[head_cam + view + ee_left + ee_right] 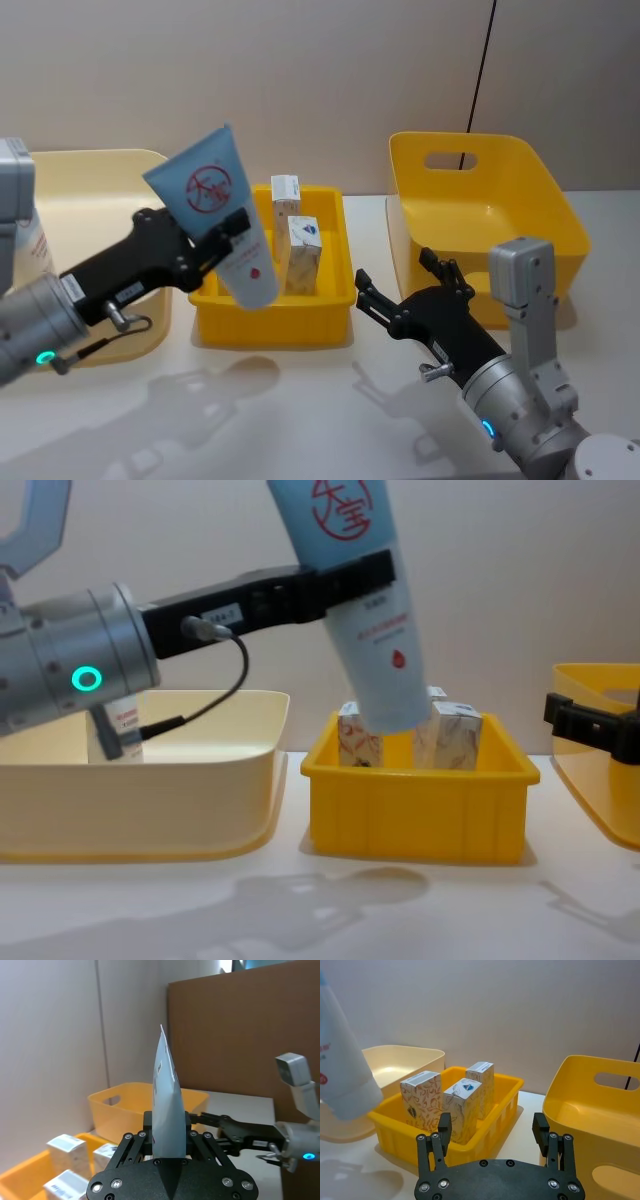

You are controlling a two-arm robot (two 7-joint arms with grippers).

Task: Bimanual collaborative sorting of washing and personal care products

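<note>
Light-blue tube (205,190), clamped in the left gripper's (235,237) jaws over the small yellow bin's (270,326) left rim, seemingly awaits handover; the right gripper's (395,275) jaws stand apart.

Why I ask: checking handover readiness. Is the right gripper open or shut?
Open: the right gripper has its fingers spread, nothing between them. The left gripper holds the tube.

Head camera looks down on the shallow yellow plastic tray (270,325); chest camera faces its front wall, low and close. Both wrist cameras share it, the left apparently only a corner.
</note>
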